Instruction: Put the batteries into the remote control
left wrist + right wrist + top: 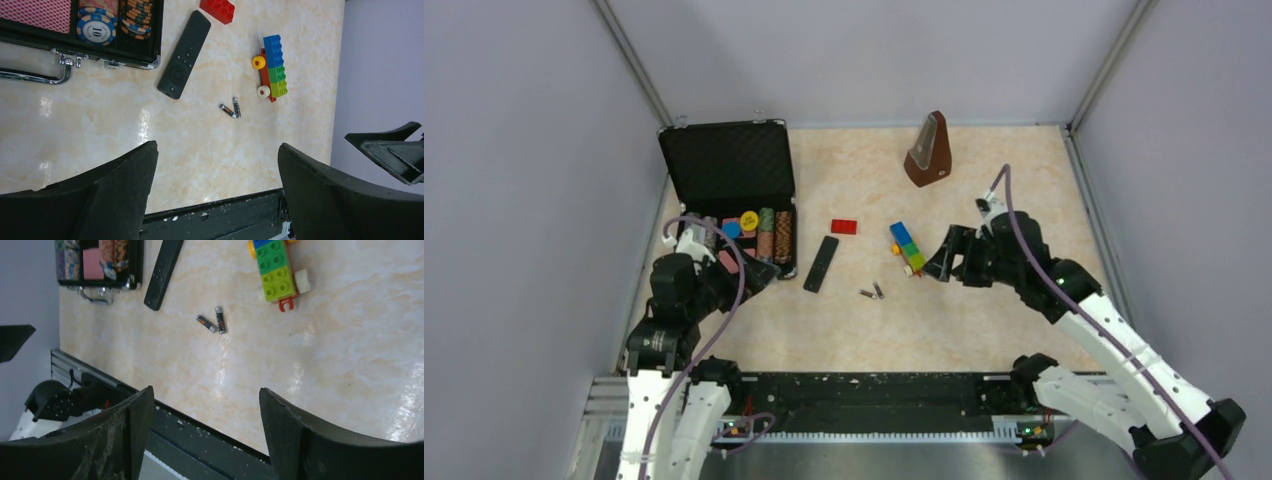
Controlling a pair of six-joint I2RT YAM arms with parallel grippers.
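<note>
batteries (872, 292) lie side by side on the marbled table (984, 200), touching or nearly so at one end, in the open stretch between your two arms. your left gripper (759, 272) sits to their left, close to the corner of the black case (734, 180), its fingers spread wide with nothing between them. your right gripper (939, 260) hovers to their right, just beside the toy-brick train (907, 247), its fingers also apart and empty. neither gripper touches the batteries. they are two tiny dark cylinders with silvery ends, and one shows an orange band in the wrist views. remote control (821, 263) lies flat just left of the batteries and apart from them, a slim black bar angled away from you, its far end near a red brick (844, 226).
</note>
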